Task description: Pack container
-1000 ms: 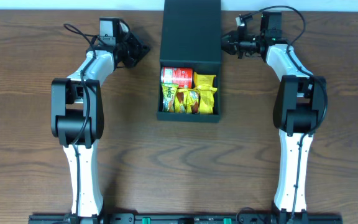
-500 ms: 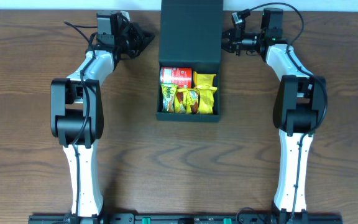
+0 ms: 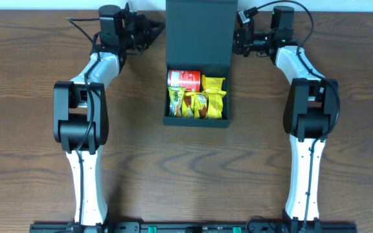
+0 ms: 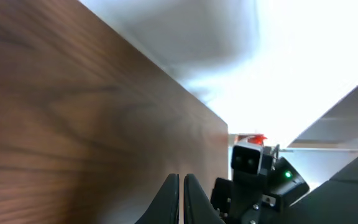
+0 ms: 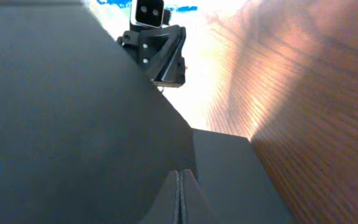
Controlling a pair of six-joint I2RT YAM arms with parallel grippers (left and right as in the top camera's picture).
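Surface: dark brown wood-grain table point(image 3: 37, 162), seen from above; a pale strip of wall point(image 3: 44, 4) runs along its far edge.
Arms: two white-and-black arms, the left arm point(image 3: 83, 123) and the right arm point(image 3: 306, 123). We see both reach away from the near edge, one on either side of the container.
Container: dark teal-green box point(image 3: 196, 122), open, standing between the arms in the far half of the table.
Contents: a red-labelled item point(image 3: 184, 79) at the back left, a yellow packet point(image 3: 214, 85) just beside it, and yellow-and-green packets point(image 3: 193, 103) along the front. We cannot read the print.
Lid: flat dark panel point(image 3: 198, 32) running from the box's far side toward the table's far edge, its end cut off by the frame. From above we cannot tell how steeply it stands.
Left gripper: tips point(image 3: 155, 30) just beside the lid's left edge. In its wrist view the fingers point(image 4: 169, 200) are pressed together with nothing between them. We cannot tell whether they touch the lid.
Right gripper: tips point(image 3: 237, 35) at the lid's right edge. The fingers point(image 5: 171, 199) are closed flat on each other and hold nothing, and the dark lid fills the left of that view. We cannot confirm contact here either.
Hard to make out: each wrist view shows the opposite gripper only as a small black shape against glare. The packets hide the box floor.
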